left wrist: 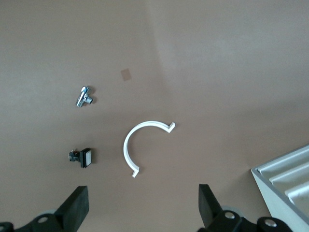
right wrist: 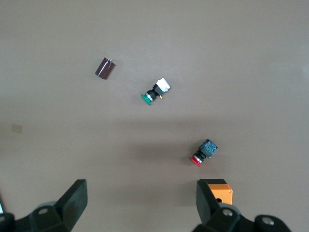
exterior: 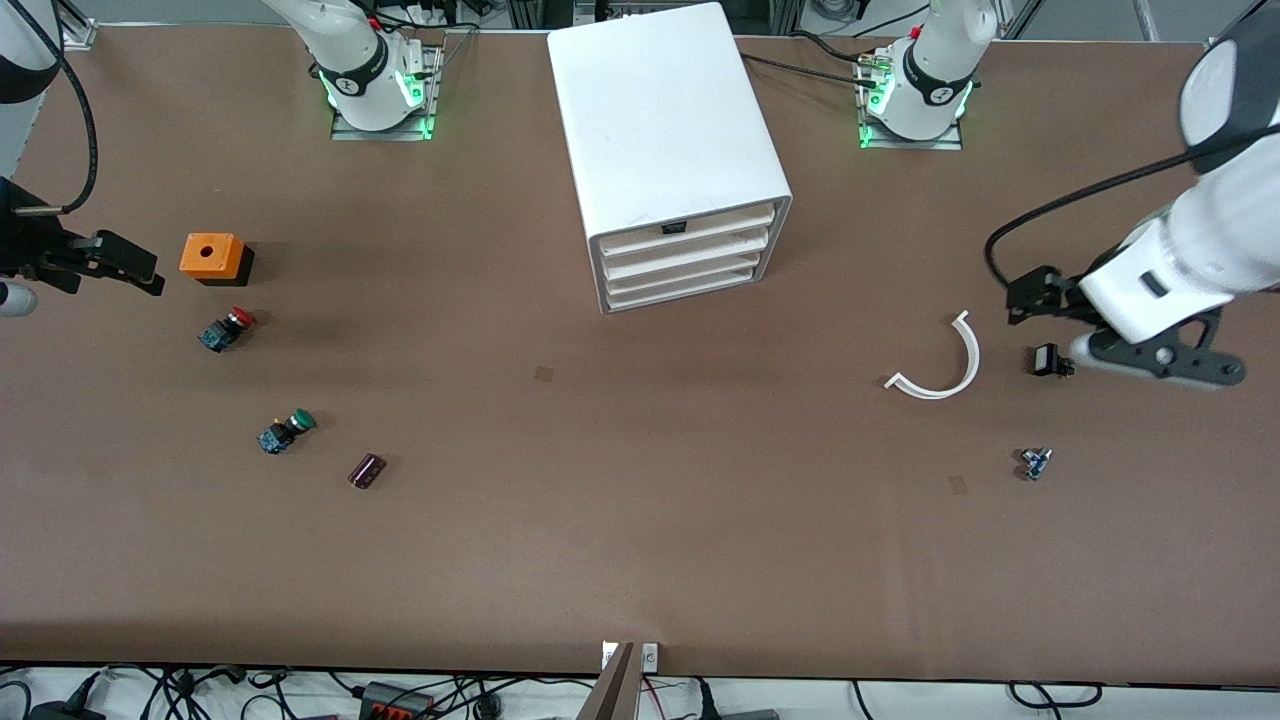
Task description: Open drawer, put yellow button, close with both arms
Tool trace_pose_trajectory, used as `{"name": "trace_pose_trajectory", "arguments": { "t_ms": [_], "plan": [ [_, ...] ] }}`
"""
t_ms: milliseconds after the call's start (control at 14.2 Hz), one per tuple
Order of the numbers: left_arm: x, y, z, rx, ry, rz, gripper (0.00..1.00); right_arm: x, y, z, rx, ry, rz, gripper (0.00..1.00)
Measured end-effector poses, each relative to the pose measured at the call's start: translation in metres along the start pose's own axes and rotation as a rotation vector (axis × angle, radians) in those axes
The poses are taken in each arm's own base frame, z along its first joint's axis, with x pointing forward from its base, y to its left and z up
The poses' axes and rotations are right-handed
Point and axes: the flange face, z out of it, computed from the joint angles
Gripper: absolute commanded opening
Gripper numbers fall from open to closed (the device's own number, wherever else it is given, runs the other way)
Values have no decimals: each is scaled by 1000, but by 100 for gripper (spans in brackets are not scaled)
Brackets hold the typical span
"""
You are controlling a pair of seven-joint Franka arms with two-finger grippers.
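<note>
Brown table [exterior: 640, 560], nearest things first: small metal fitting [exterior: 1035, 462] toward the left arm's end, purple capacitor [exterior: 366, 470] and green push button [exterior: 287, 431] toward the right arm's end. Farther: white curved strip [exterior: 940, 365], black switch with white face [exterior: 1045, 358], red push button [exterior: 226, 329], orange box with a hole [exterior: 212, 257]. Farthest: white drawer unit [exterior: 670, 140], all drawers flush shut. No yellow button shows in any view. It may be inside the shut unit, or out of sight, can't tell which, so task stage is unsettled. Left gripper [left wrist: 142, 203] spread wide, holding nothing, over the table by the switch. Right gripper [right wrist: 140, 198] also spread wide, holding nothing, over the table by the orange box. No readable writing or brands anywhere
</note>
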Motion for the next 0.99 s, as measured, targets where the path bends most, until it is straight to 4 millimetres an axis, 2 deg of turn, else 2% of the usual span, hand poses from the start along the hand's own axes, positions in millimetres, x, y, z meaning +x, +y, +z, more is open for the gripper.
{"name": "trace_pose_trajectory", "arguments": {
  "t_ms": [141, 352, 774, 985],
  "plan": [
    [-21, -13, -3, -4, 34, -14, 100, -1, -2, 0, 1, -9, -3, 100],
    [-38, -25, 2, 7, 98, -41, 100, -2, -3, 0, 1, -11, -5, 100],
    [-51, -37, 7, 3, 78, -66, 100, -2, -9, -1, 1, -11, -16, 100],
    [-54, -35, 5, 2, 72, -63, 100, -2, -9, -1, 1, -14, -16, 100]
  ]
}}
